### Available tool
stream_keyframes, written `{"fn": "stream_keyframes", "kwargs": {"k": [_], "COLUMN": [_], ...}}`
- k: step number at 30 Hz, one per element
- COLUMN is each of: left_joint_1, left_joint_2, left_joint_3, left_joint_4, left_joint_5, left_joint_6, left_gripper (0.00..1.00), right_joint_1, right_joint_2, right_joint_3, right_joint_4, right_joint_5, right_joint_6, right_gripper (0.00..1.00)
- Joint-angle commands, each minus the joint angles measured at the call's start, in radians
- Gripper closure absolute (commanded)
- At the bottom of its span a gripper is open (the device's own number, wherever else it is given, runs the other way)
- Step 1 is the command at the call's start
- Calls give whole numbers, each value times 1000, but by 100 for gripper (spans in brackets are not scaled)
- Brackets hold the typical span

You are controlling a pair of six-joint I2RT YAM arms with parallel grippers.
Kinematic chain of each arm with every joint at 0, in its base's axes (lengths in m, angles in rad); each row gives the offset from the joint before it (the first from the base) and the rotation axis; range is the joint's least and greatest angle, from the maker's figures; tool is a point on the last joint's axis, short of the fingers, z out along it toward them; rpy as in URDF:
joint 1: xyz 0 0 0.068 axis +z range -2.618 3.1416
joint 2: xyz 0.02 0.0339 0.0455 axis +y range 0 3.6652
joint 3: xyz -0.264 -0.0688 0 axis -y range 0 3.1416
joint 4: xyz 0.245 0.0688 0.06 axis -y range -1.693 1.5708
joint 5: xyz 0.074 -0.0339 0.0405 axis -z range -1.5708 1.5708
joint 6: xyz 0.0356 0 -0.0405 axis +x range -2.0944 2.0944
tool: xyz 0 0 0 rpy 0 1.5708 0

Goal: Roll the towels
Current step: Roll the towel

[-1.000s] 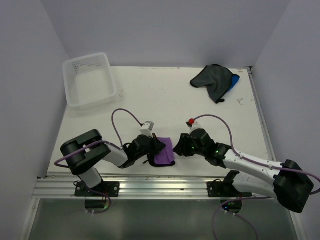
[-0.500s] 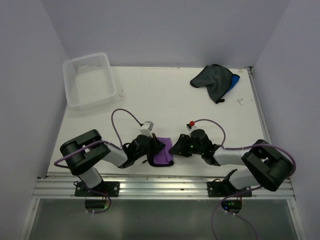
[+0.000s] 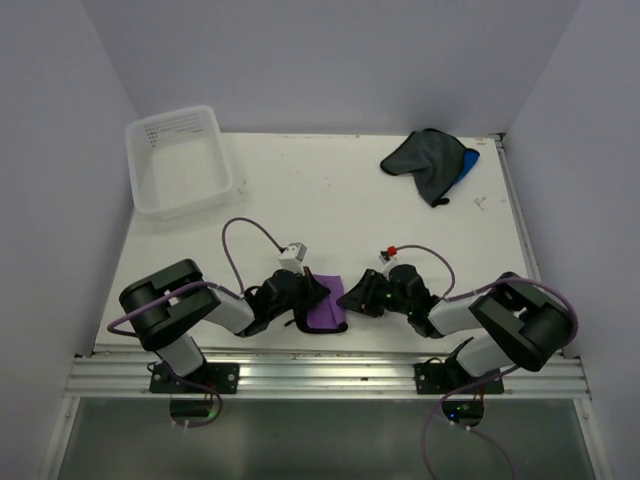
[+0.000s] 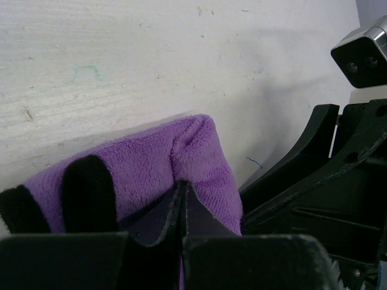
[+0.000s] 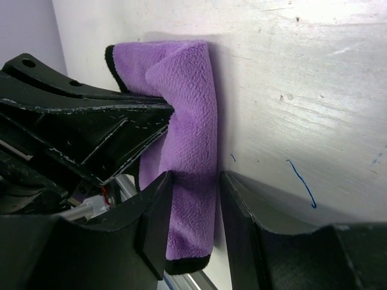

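The purple towel (image 3: 328, 302) lies partly rolled at the table's near edge, between the two grippers. My left gripper (image 3: 312, 300) is shut on its left part; in the left wrist view the jaws (image 4: 181, 196) pinch a fold of purple towel (image 4: 151, 163). My right gripper (image 3: 352, 297) is open, and in the right wrist view its jaws (image 5: 192, 193) straddle the near end of the rolled purple towel (image 5: 187, 103). The dark grey-black towel (image 3: 425, 158) lies crumpled at the far right. The blue towel (image 3: 469, 161) peeks out from under it.
The clear plastic tub (image 3: 180, 160) stands at the far left. The table's near edge and the metal rail (image 3: 320, 375) are just in front of the purple towel. The left gripper's fingers (image 5: 91, 133) are close beside my right jaws.
The right arm has folded its elbow in, and its gripper has edged left onto the towel's rolled edge. The left gripper and the towel have held still.
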Motion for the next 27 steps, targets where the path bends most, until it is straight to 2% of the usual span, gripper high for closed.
{"fn": "stream_keyframes", "kwargs": {"k": [1,8,10,13,18,19,22,24,25,26,27], "left_joint_1": [7,8,8,8,10,10,10,10,10,10,10], "left_joint_2": [3,-1,-1,-3,-9,-9,-18,-38,-56,-67,-78], "left_joint_3": [-28,-28,-27,-27,-27,-27,-25,-16,-13,-8,-4], "left_joint_4": [-68,-72,-75,-78,-81,-83,-92,-117,-127,-153,-164], "left_joint_5": [6,3,3,0,-2,-2,-10,-14,-22,-26,-31], "left_joint_6": [15,17,20,23,24,24,26,35,44,49,53], "left_gripper": [100,100,100,100,100,100,100,98,96,86,82], "right_joint_1": [-5,-5,-4,-5,-4,-4,-4,-4,-4,-5,-4], "right_joint_2": [60,250,300,317,275,254,212,148,124,61,33], "right_joint_3": [-21,-30,-36,-39,-32,-29,-1,37,53,85,100], "right_joint_4": [71,315,382,390,307,289,183,38,-23,-155,-218], "right_joint_5": [-18,-68,-72,-68,-49,-40,-32,-17,-8,7,39], "right_joint_6": [32,101,111,101,77,65,23,-36,-59,-85,-134], "right_gripper": [58,59,64,73,79,88,100,100,100,100,100]}}
